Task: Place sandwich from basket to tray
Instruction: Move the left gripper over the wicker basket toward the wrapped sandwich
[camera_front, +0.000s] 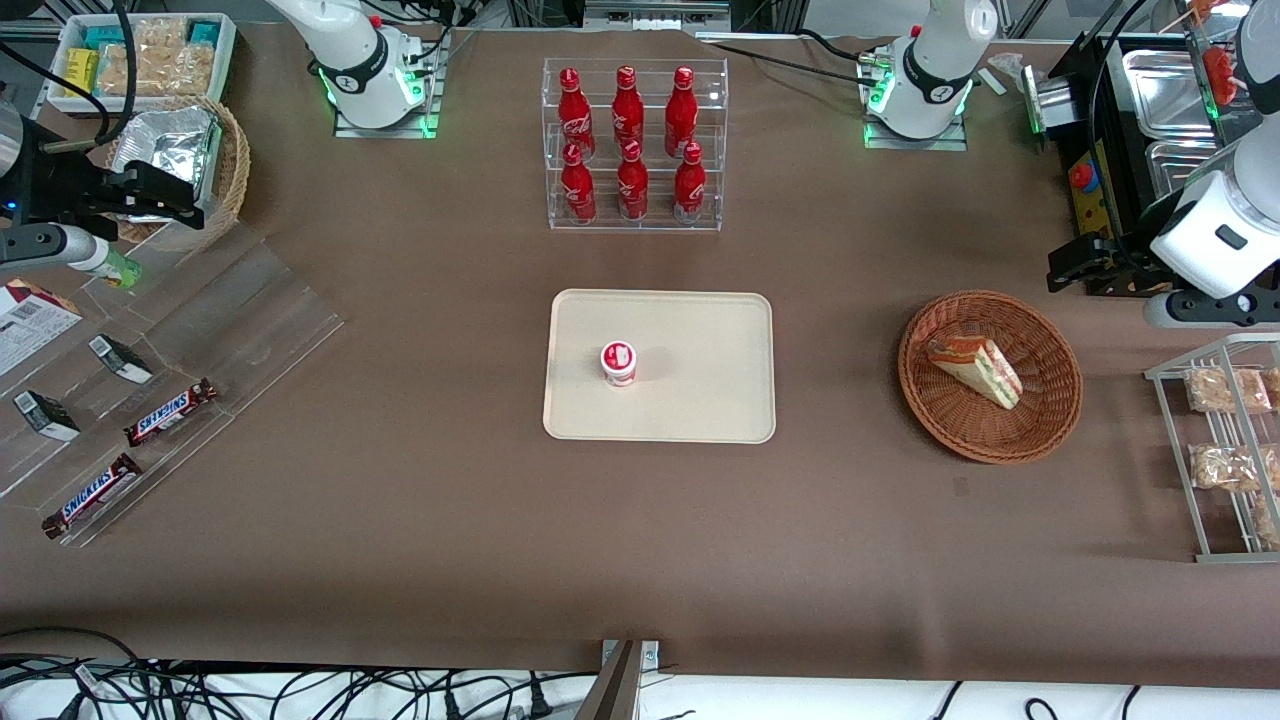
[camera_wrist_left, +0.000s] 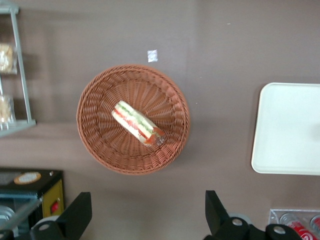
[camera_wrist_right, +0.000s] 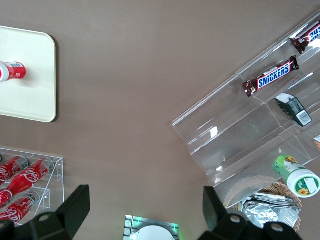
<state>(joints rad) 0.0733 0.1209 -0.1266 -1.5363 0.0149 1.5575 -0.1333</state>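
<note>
One sandwich (camera_front: 975, 370) lies in the basket (camera_front: 1040, 425) in the front view, a triangular wedge in clear wrap. Its long axis runs slantwise: the broad end with the reddish crust face sits toward the tray (camera_front: 700, 400) and farther from the camera, and the narrow tip points nearer the camera and toward the working arm's end of the table. White bread shows along the upper face, with green and red filling along the cut edge. The basket stands well apart from the tray, on which a small red-and-white cup (camera_front: 619, 362) stands upright. The gripper (camera_front: 1085, 268) hangs above the table beside the basket, farther from the camera than the sandwich and clear of the wicker.

From the left wrist view, the sandwich (camera_wrist_left: 137, 123) lies near the middle of the basket (camera_wrist_left: 100, 145), its layers showing as stripes of white, green, red and pink along its length. One end is glossy with bunched wrap. The gripper (camera_wrist_left: 145, 220) has its two fingers (camera_wrist_left: 77, 215) spread wide, holding nothing, with bare table between them. A corner of the tray (camera_wrist_left: 280, 135) shows beside the basket.

The right wrist view shows the tray (camera_wrist_right: 30, 85) with the cup (camera_wrist_right: 11, 71) on it.
</note>
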